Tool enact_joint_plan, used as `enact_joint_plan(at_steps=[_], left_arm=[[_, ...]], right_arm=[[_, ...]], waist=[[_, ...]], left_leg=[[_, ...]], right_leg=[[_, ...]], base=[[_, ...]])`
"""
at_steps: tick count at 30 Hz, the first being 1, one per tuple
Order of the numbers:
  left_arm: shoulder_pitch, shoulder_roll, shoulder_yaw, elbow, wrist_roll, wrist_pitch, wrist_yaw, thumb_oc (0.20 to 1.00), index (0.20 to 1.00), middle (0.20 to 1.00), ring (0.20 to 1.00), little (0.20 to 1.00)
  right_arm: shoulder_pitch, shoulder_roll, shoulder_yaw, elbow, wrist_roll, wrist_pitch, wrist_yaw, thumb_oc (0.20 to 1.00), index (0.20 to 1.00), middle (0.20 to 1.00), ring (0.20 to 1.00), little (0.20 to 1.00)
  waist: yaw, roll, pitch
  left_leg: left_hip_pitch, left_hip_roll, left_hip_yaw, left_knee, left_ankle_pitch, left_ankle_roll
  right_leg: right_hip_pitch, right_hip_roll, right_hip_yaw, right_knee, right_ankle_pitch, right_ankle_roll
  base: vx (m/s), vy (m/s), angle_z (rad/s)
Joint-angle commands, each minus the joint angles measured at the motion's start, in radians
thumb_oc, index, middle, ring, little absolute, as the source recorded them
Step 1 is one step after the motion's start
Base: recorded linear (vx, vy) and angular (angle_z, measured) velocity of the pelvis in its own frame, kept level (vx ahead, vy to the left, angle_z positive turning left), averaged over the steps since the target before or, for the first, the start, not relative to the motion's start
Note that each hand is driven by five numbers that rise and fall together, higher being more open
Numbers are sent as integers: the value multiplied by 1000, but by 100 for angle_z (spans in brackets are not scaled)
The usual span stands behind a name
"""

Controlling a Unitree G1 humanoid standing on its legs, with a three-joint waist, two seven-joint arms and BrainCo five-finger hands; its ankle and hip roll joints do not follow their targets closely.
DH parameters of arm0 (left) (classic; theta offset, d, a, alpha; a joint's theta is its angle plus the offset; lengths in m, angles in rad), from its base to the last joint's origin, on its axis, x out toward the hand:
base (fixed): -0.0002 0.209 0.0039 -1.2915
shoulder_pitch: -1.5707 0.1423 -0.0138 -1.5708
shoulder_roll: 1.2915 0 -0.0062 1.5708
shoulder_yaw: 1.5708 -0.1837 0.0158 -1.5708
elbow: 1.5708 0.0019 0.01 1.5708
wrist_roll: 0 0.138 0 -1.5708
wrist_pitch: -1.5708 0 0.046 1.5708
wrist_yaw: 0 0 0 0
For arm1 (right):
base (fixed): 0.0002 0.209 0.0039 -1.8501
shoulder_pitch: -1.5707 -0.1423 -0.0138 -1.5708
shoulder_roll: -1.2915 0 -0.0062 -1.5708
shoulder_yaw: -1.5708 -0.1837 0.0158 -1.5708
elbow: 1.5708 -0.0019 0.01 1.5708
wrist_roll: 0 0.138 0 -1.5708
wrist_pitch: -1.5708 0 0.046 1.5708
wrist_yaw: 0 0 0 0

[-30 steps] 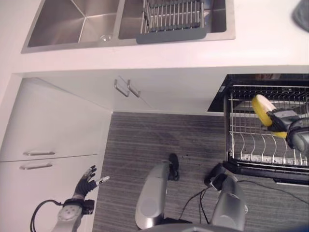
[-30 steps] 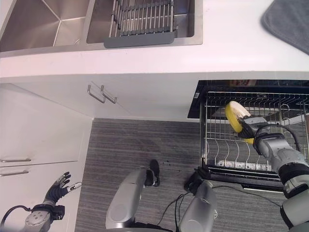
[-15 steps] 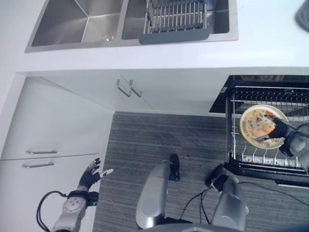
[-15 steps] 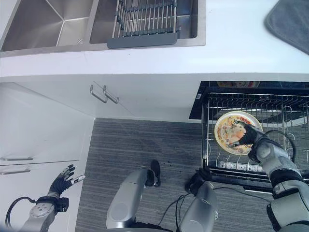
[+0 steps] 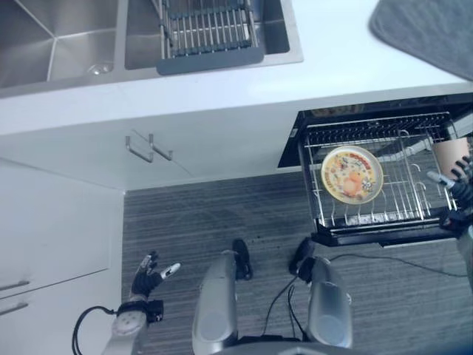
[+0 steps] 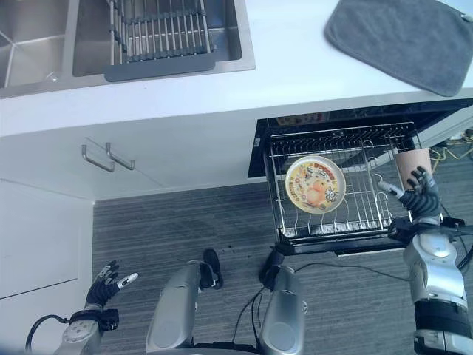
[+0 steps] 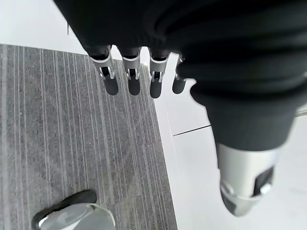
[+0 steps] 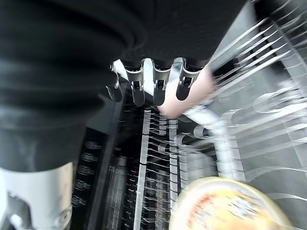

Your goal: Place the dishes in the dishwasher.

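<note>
Plate [image 6: 315, 183] now racked in dishwasher rack [image 6: 369, 214]; right hand [image 6: 420, 194] let go, fingers spread, empty; 1 dish done.

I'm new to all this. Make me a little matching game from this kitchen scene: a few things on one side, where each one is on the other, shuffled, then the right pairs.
Things:
1. yellow plate
2. grey mat
3. drying rack
4. left robot hand

Places:
A. flat on the white countertop
B. over the striped floor, beside the white cabinets
C. lying in the pulled-out dishwasher rack
D. in the steel sink

Pairs: 1-C, 2-A, 3-D, 4-B
</note>
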State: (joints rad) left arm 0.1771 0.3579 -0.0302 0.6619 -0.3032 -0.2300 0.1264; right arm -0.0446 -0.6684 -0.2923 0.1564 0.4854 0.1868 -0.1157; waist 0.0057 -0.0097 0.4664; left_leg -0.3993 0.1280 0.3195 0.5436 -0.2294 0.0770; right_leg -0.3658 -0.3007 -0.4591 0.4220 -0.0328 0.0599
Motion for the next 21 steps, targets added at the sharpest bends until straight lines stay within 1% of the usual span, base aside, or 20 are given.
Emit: enact_joint_plan(at_steps=[1, 2, 3, 4, 5, 8, 10, 11, 13, 14, 16, 17, 18, 19, 20, 21], left_arm=[[73, 19, 35, 11, -4, -45, 60, 1000, 1000, 1000, 1000, 1000], [78, 12, 45, 15, -1, -48, 66, 1000, 1000, 1000, 1000, 1000], [84, 7, 49, 22, 1, -51, 75, 1000, 1000, 1000, 1000, 1000], [90, -2, 56, 37, 8, -56, 85, 1000, 1000, 1000, 1000, 1000], [95, -8, 62, 44, 9, -52, 97, 1000, 1000, 1000, 1000, 1000], [100, -22, 73, 81, 29, -57, 109, 1000, 1000, 1000, 1000, 1000], [90, -36, 72, 118, 51, -64, 118, 1000, 1000, 1000, 1000, 1000], [82, -43, 76, 132, 58, -60, 118, 1000, 1000, 1000, 1000, 1000], [72, -47, 76, 142, 68, -61, 120, 1000, 1000, 1000, 1000, 1000], [69, -46, 77, 148, 71, -57, 123, 1000, 1000, 1000, 1000, 1000], [51, -48, 85, 164, 78, -40, 128, 1000, 1000, 1000, 1000, 1000], [41, -48, 86, 167, 91, -35, 124, 1000, 1000, 1000, 1000, 1000], [38, -48, 87, 165, 89, -35, 119, 1000, 1000, 1000, 1000, 1000], [34, -50, 97, 154, 66, -20, 95, 1000, 1000, 1000, 1000, 1000], [25, -47, 100, 142, 67, -8, 75, 1000, 1000, 1000, 1000, 1000], [19, -51, 97, 139, 75, -8, 69, 1000, 1000, 1000, 1000, 1000]], right_arm=[[-2, 30, -48, -32, 60, 15, 18, 1000, 1000, 1000, 1000, 1000], [31, 45, -66, -51, 54, 4, 38, 1000, 1000, 1000, 1000, 1000], [55, 58, -74, -66, 33, -9, 54, 1000, 1000, 1000, 1000, 1000], [81, 67, -90, -90, 19, -22, 70, 1000, 1000, 1000, 1000, 1000], [95, 66, -104, -115, 17, -29, 79, 1000, 1000, 1000, 1000, 1000], [118, 56, -139, -150, 9, -60, 65, 1000, 1000, 1000, 1000, 1000], [129, 75, -161, -156, 23, -83, 39, 1000, 1000, 1000, 1000, 1000], [130, 87, -169, -154, 13, -80, 21, 1000, 1000, 1000, 1000, 1000], [136, 101, -178, -157, 18, -76, 2, 1000, 1000, 1000, 1000, 1000], [147, 111, -187, -161, 24, -72, -5, 1000, 1000, 1000, 1000, 1000], [172, 137, -201, -172, 4, -62, -22, 1000, 1000, 1000, 1000, 1000], [183, 147, -203, -178, -4, -62, -35, 1000, 1000, 1000, 1000, 1000], [191, 157, -208, -179, 1, -47, -29, 1000, 1000, 1000, 1000, 1000], [196, 155, -214, -176, -32, -30, -29, 1000, 1000, 1000, 1000, 1000], [195, 145, -219, -164, -55, -22, -56, 1000, 1000, 1000, 1000, 1000], [192, 133, -222, -151, -46, -16, -78, 1000, 1000, 1000, 1000, 1000]], waist=[[20, -8, -51], [11, -14, -58], [4, -18, -67], [-4, -25, -78], [-11, -31, -92], [-23, -42, -128], [-35, -47, -164], [-41, -48, -183], [-47, -48, -200], [-54, -44, -213], [-72, -42, -233], [-81, -41, -244], [-89, -41, -251], [-99, -42, -254], [-103, -40, -250], [-100, -38, -245]], left_leg=[[164, 50, 30, -269, 105, -97], [177, 52, 36, -286, 110, -98], [200, 51, 31, -300, 95, -107], [215, 51, 45, -331, 125, -102], [234, 52, 50, -357, 136, -107], [285, 52, 64, -419, 162, -120], [318, 49, 75, -455, 176, -129], [332, 45, 77, -463, 176, -128], [350, 45, 87, -475, 178, -126], [371, 47, 82, -484, 164, -133], [395, 57, 100, -487, 163, -133], [402, 60, 106, -474, 156, -133], [403, 60, 112, -443, 138, -133], [393, 53, 119, -353, 103, -142], [366, 65, 113, -265, 87, -155], [332, 78, 106, -222, 126, -157]], right_leg=[[3, -30, 74, 48, -65, 93], [16, -23, 76, 30, -60, 97], [37, -16, 88, 21, -77, 112], [55, -5, 81, -21, -53, 102], [79, 5, 81, -53, -47, 104], [146, 34, 78, -139, -33, 106], [194, 55, 76, -190, -29, 101], [209, 60, 79, -202, -30, 99], [226, 64, 76, -208, -33, 96], [239, 67, 84, -200, -56, 104], [253, 77, 82, -185, -80, 91], [262, 87, 84, -186, -92, 78], [271, 94, 81, -188, -98, 67], [287, 107, 83, -202, -97, 48], [298, 118, 91, -207, -104, 30], [297, 127, 89, -209, -96, 9]], base=[[-3, 34, -24], [66, 40, -26], [18, 20, -30], [42, 3, -25], [-15, -21, -21], [41, -28, -18], [42, -43, -23], [42, -53, -26], [80, -73, -12], [134, -136, -4], [113, -217, -4], [87, -285, -12], [102, -303, -21], [106, -257, -20], [49, -175, -22], [45, -69, -25]])
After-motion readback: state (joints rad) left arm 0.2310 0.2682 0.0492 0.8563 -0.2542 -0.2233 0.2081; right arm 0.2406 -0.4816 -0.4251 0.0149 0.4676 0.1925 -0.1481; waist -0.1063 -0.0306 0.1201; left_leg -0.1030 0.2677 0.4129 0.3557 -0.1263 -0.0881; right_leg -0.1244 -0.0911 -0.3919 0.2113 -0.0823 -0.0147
